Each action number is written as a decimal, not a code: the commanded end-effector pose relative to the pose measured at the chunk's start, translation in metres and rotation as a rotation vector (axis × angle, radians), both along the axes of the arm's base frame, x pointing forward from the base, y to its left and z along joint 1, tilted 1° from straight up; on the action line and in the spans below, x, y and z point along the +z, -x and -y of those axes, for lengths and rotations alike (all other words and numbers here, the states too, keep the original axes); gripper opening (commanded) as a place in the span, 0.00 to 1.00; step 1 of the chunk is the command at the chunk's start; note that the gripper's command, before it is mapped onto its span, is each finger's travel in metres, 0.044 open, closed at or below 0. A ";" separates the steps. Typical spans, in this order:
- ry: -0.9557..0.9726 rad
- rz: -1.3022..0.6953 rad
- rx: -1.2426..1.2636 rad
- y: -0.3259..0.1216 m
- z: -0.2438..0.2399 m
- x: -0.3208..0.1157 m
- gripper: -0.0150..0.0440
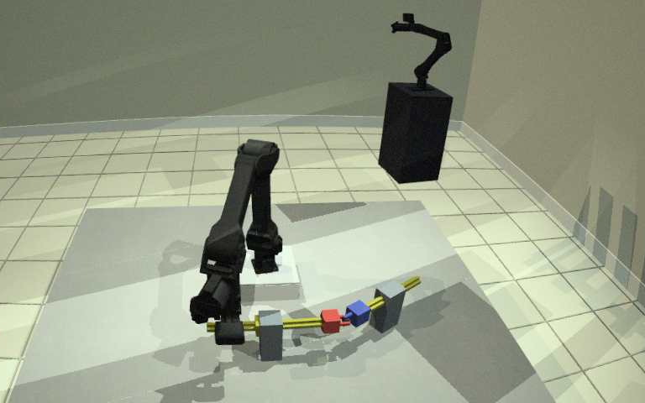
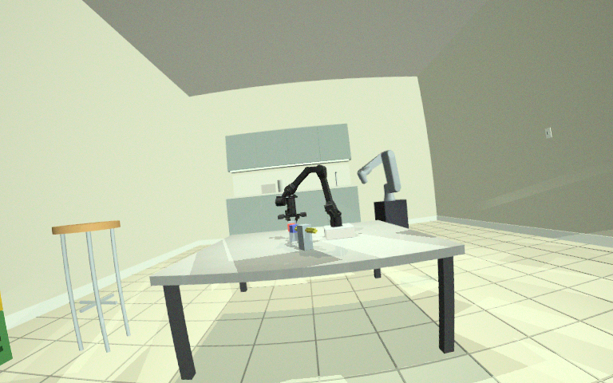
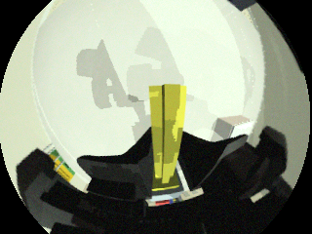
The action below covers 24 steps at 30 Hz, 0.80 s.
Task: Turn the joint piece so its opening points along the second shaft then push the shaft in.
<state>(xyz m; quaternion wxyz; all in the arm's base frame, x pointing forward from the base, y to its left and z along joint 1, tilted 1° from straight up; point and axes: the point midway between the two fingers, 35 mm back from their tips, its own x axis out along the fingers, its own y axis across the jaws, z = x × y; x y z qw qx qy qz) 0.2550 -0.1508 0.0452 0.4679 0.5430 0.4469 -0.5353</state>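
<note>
The second shaft [image 1: 301, 323] [image 3: 167, 107], yellow and grooved, runs through its grey block [image 1: 270, 337]. Its collar [image 1: 257, 325] is against or very close to the block's left face. The shaft's right end meets the red square joint piece [image 1: 330, 321] and looks in line with it; how deep it sits inside is hidden. The red piece is hinged to the blue piece [image 1: 357, 313] on the fixed yellow shaft [image 1: 410, 283], which passes through the other grey block [image 1: 388, 306] at an angle. My gripper [image 1: 229, 327] [image 3: 160, 129] is shut on the second shaft near its left end, left of the collar.
The arm's white base [image 1: 271, 290] [image 2: 339, 231] stands behind the shafts on the grey table [image 1: 116, 234] [image 2: 262, 275]. A stool [image 2: 86, 227] stands beside the table. Another black arm [image 1: 436, 37] stands on a far pedestal.
</note>
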 end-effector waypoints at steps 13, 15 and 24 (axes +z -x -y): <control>-0.001 -0.001 0.001 0.000 0.000 0.000 0.63; -0.001 -0.001 0.001 0.000 0.000 0.000 0.72; -0.001 -0.001 0.001 0.000 0.000 0.000 1.00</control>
